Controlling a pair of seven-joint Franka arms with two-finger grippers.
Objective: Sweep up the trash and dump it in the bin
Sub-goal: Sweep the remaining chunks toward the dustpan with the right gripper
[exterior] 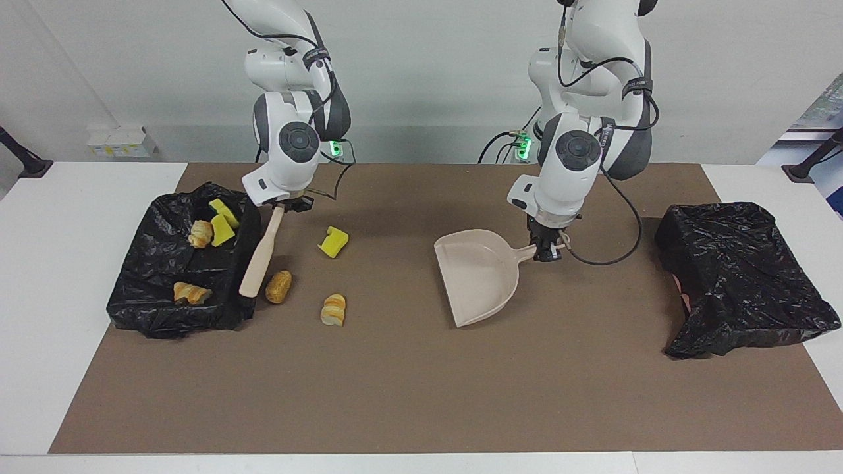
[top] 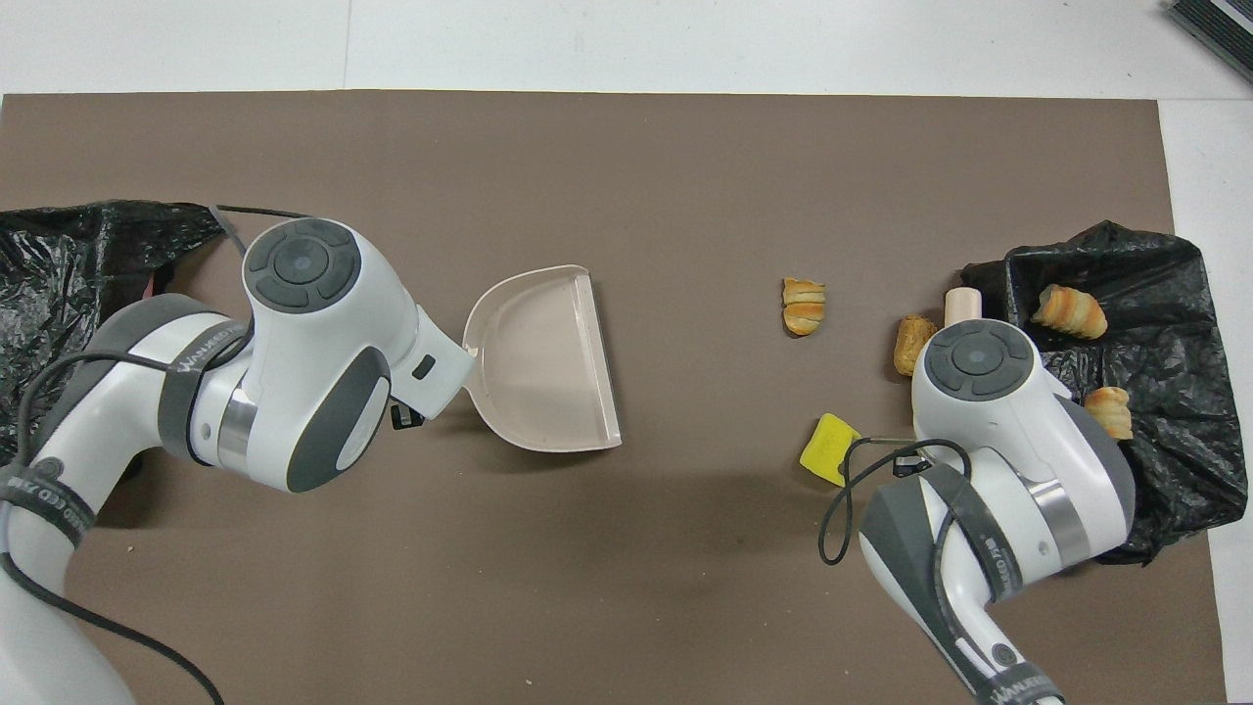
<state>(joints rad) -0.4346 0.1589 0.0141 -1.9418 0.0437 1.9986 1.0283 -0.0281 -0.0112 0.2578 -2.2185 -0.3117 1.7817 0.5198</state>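
Observation:
My right gripper [exterior: 282,206] is shut on the handle of the beige brush [exterior: 259,255]. The brush slants down beside a black-lined bin [exterior: 247,217] at the right arm's end. Its lower end sits next to a bread chunk [exterior: 278,286] [top: 914,344]. A second bread chunk [exterior: 334,309] [top: 804,305] and a yellow wedge [exterior: 334,241] [top: 830,448] lie loose on the mat. More trash lies in that bin: yellow wedges [exterior: 222,224] and bread chunks [exterior: 188,291]. My left gripper [exterior: 546,251] is shut on the handle of the empty beige dustpan [exterior: 477,276] [top: 548,372], whose mouth faces the loose trash.
Another black-bagged bin [exterior: 744,276] [top: 59,264] sits at the left arm's end of the table. A brown mat [exterior: 408,395] covers the table's middle, with white table around it.

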